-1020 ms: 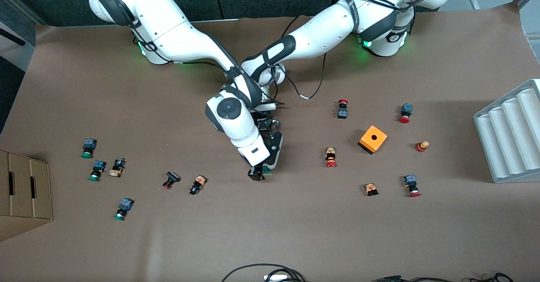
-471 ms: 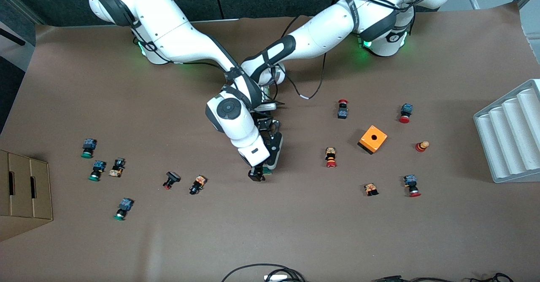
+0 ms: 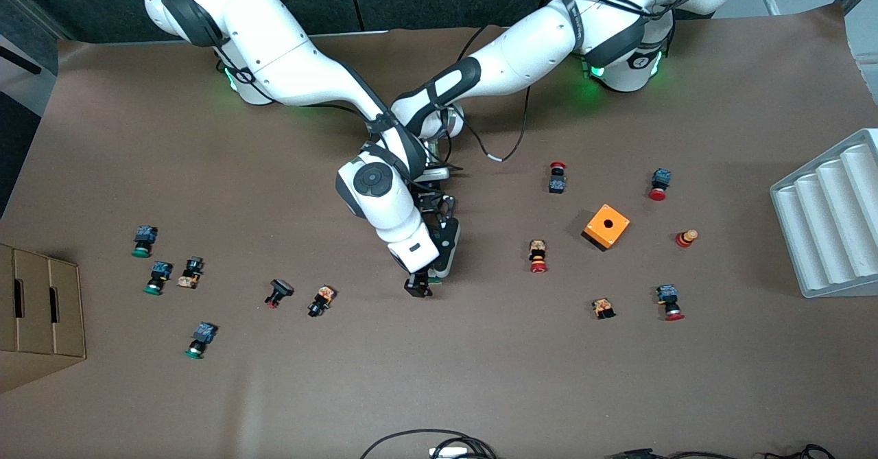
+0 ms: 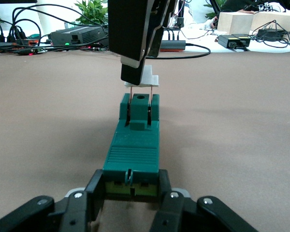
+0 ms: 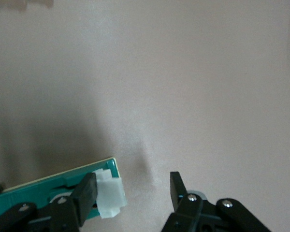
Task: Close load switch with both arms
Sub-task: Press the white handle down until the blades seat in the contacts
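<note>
So the left gripper has its jaws clamped on 1 end of the load switch, the small narrow green plastic block, holding it up above the brown paper-covered worktop. My read is that it's just acting as a vise so the body can't shift when the other end gets pushed.

The right gripper comes down over the opposite end. In the right wrist view, 1 of its fingers sits against the white sliding piece, while the other finger stands well clear of it, over bare worktop. The jaws look well apart here, so I'd say partly open and pressing the slider, not pinching it from 2 sides. In the left wrist view the white piece is raised above the green body on 2 thin metal prongs, so the switch doesn't look fully closed yet.

In the front view the switch is held roughly over mid-worktop, mostly hidden under the 2 crossed white arms. Small push buttons with red and green caps are scattered well apart from it toward both ends. The orange cube with a hole sits toward the left arm's end, and the cardboard box is at the right arm's end.
</note>
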Tool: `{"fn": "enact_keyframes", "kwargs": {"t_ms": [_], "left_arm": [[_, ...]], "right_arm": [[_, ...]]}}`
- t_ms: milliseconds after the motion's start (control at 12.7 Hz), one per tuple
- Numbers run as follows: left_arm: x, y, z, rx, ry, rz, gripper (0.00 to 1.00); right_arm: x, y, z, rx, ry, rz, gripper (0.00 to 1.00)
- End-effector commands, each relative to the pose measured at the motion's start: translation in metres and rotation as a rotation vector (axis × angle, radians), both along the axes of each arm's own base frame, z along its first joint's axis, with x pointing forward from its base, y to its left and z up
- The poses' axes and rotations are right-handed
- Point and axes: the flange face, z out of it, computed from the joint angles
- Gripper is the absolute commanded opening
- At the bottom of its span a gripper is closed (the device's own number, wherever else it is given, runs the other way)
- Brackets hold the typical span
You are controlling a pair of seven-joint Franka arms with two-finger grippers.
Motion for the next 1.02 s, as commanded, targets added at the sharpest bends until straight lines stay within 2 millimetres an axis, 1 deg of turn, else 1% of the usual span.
{"fn": "enact_keyframes", "kwargs": {"t_ms": [0,942], "left_arm": [[-0.003,-0.003,-0.007,0.022,-0.008,-0.013,0.26],[-0.003,-0.003,-0.007,0.023,-0.008,-0.014,0.26]], "right_arm": [[0.010,0.003,-0.005,0.012,-0.035,-0.005,0.70],[0.017,0.003,-0.016,0.016,-0.048,-0.005,0.70]]}}
